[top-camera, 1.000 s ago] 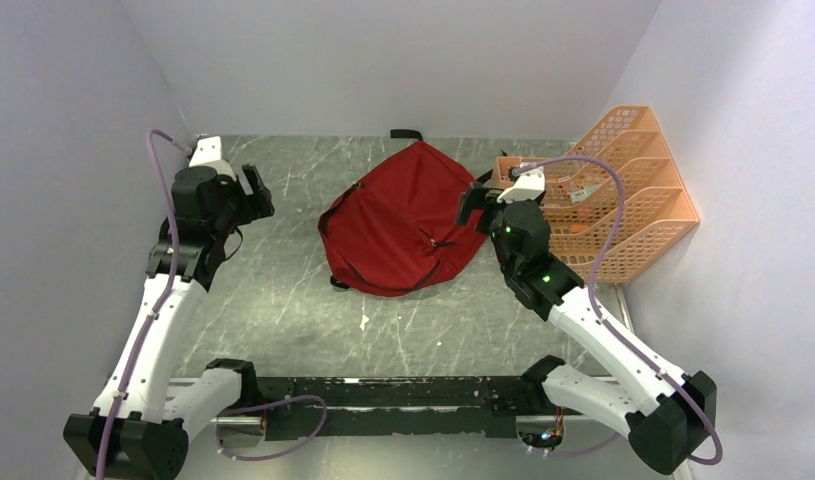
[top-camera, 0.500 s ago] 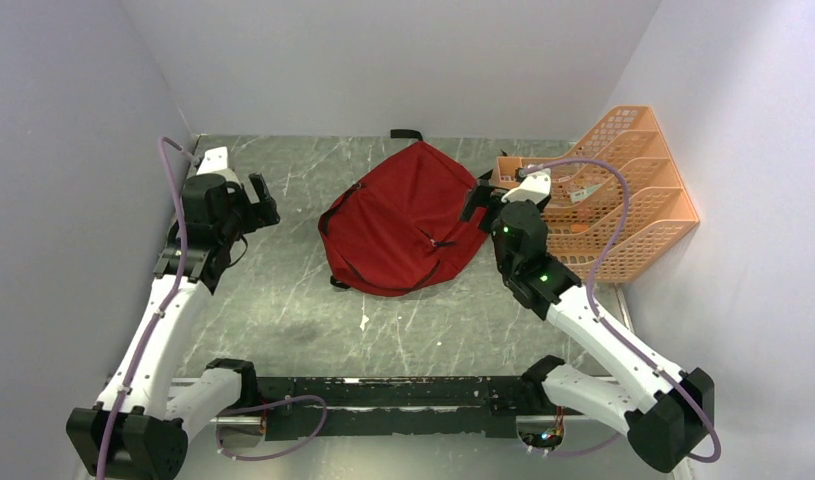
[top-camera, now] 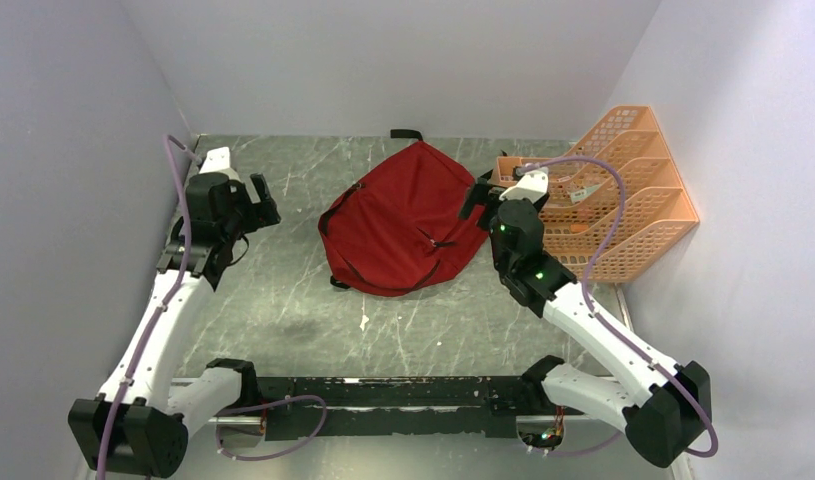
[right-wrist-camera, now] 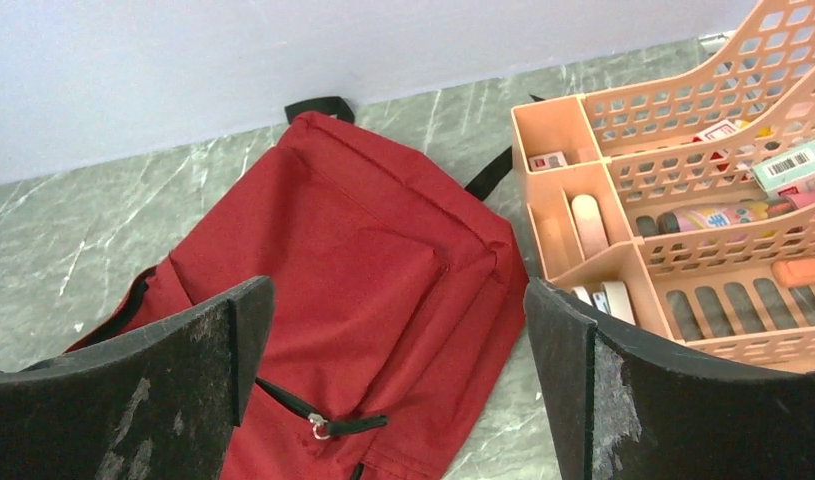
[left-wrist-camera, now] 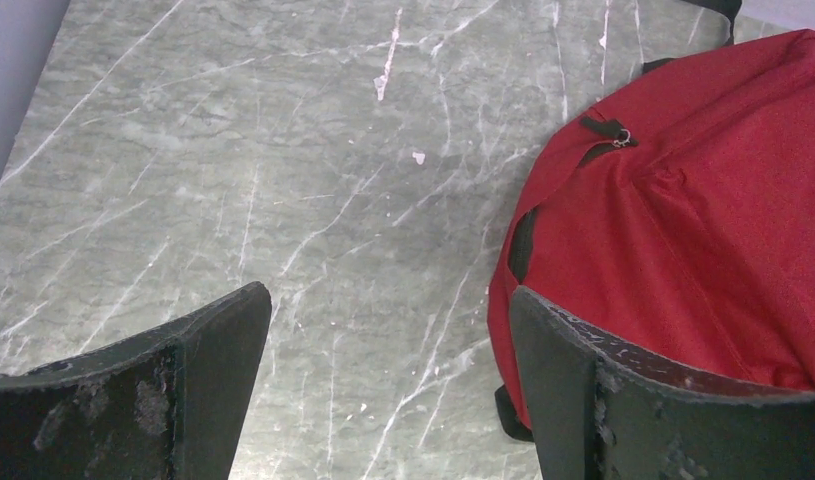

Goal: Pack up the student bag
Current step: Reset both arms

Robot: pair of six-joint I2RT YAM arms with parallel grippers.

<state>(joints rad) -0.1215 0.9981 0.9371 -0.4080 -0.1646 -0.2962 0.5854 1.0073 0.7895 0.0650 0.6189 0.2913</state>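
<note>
1. Lately the left arm has lowered a little over the past second, and the right arm has edged slightly toward the far side; nothing else has shifted.
2. That small motion changes no object's place, so it reads as positioning only; whether supplies are already inside cannot be told.
3. Lying flat in the middle of the marble table (top-camera: 283, 300), the red backpack (top-camera: 403, 220) shows zipper pulls (right-wrist-camera: 318, 428) on its front and a black carry loop toward the back wall.
4. Just beside its right edge stands the orange organizer (top-camera: 623, 200), holding tape rolls, a bottle and small boxes in its compartments.
5. Raised above bare table left of the bag, the left gripper (left-wrist-camera: 383, 380) has its fingers spread wide and holds nothing.
6. Hovering between bag and organizer, the right gripper (right-wrist-camera: 393, 370) is likewise spread wide and empty, tilted toward the far wall.
</note>
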